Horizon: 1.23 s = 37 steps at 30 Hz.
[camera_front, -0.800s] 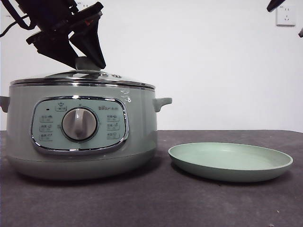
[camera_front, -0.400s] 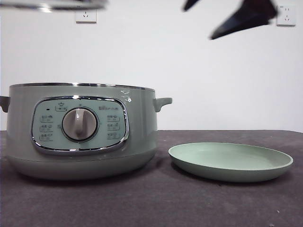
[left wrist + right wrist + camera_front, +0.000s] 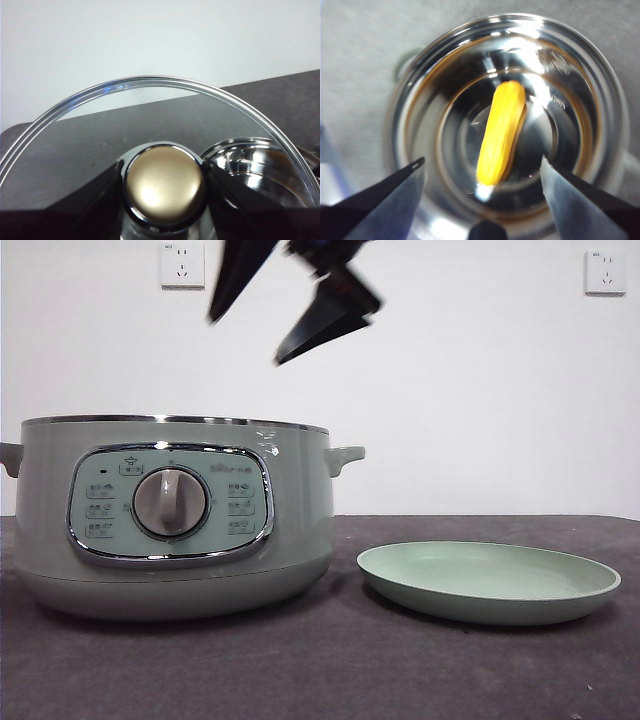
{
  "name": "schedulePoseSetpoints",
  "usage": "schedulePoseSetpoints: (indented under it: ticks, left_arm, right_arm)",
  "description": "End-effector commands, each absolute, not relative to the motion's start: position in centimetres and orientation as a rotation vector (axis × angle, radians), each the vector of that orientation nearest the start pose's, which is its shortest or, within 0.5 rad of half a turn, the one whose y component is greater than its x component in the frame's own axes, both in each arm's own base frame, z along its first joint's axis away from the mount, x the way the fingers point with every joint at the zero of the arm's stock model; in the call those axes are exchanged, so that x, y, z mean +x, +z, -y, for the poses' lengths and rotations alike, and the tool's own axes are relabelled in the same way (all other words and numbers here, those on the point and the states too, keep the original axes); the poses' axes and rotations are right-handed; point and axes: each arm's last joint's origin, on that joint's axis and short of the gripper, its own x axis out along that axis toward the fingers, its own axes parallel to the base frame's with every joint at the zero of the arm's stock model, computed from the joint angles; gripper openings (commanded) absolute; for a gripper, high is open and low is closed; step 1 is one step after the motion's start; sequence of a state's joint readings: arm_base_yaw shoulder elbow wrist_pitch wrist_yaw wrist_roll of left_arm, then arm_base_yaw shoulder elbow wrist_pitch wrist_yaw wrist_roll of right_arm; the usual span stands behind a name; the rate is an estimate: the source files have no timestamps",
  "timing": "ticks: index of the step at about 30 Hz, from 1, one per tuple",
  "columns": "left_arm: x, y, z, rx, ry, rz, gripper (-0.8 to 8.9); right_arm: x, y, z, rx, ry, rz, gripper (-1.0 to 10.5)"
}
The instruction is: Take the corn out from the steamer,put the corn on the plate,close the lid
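Directly beneath the right gripper (image 3: pixel 482 167), whose two black jaws stand wide apart and empty, the short yellow-orange corn cob (image 3: pixel 501 132) lies flat on the shiny steel floor of the round pale sage-green steamer pot (image 3: pixel 170 515). In the right wrist view the cob sits between the two jaw tips, its long axis running roughly across the line that joins them (slightly slanted), so the jaws look set to close on its sides after a straight drop. The judgement is that the right arm, seen in the front view above the open pot (image 3: pixel 290 300), is far the nearer one. The polished wall rings the cob with room all round, though how much clearance the open jaws have inside cannot be told. The left gripper (image 3: pixel 162 192) is clamped on the knob of the chrome-rimmed glass lid (image 3: pixel 150 82), held up clear of the pot. The shallow pale green plate (image 3: pixel 489 583) waits bare just beside the pot on the dark table (image 3: pixel 330 670), with open room above it.
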State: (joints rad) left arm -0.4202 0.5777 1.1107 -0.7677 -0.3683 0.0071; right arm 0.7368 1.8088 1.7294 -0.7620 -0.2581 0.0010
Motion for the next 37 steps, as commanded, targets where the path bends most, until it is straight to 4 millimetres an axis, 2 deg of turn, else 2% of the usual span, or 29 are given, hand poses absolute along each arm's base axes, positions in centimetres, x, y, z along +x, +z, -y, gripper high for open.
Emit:
schedulePoseSetpoints:
  ticks: [1,5,8,12,16,17,21,23,27,32,37]
  left_arm:
    - [6.1,40.8,1.5,0.074,-0.024,-0.162,-0.09]
    - [6.0,40.6,1.4,0.082,-0.025,-0.180,-0.09]
    - [6.0,40.6,1.5,0.084,-0.025,-0.183,-0.09]
    - [6.0,40.5,1.4,0.085,-0.026,-0.187,-0.09]
    - [6.0,40.5,1.5,0.086,-0.026,-0.190,-0.09]
    - [6.0,40.5,1.5,0.086,-0.026,-0.190,-0.09]
    - [6.0,40.5,1.5,0.086,-0.025,-0.190,-0.09]
    - [6.0,40.5,1.5,0.087,-0.025,-0.190,-0.09]
    - [6.2,40.5,1.5,0.089,-0.026,-0.195,-0.09]
    - [7.1,40.3,2.0,0.102,-0.026,-0.225,-0.09]
    - [8.6,40.1,2.6,0.118,-0.029,-0.263,-0.09]
  right_arm:
    - [30.0,31.5,-29.9,-0.301,0.921,-0.876,3.8]
    - [31.1,29.1,-33.0,-0.389,0.909,-0.916,3.8]
    - [31.5,27.0,-34.6,-0.423,0.907,-0.941,3.8]
    - [31.7,24.0,-35.8,-0.483,0.879,-0.988,3.7]
    - [32.2,21.7,-36.2,-0.512,0.852,-1.030,3.7]
    - [32.3,21.3,-36.3,-0.517,0.850,-1.039,3.3]
    - [32.4,20.5,-36.4,-0.531,0.835,-1.052,0.0]
    - [32.2,20.6,-36.7,-0.532,0.839,-1.040,-0.2]
    - [31.7,22.9,-36.2,-0.535,0.802,-0.995,-0.2]
    - [30.2,27.5,-34.4,-0.524,0.799,-0.964,-0.2]
    - [28.9,32.0,-31.3,-0.504,0.778,-0.957,-0.2]
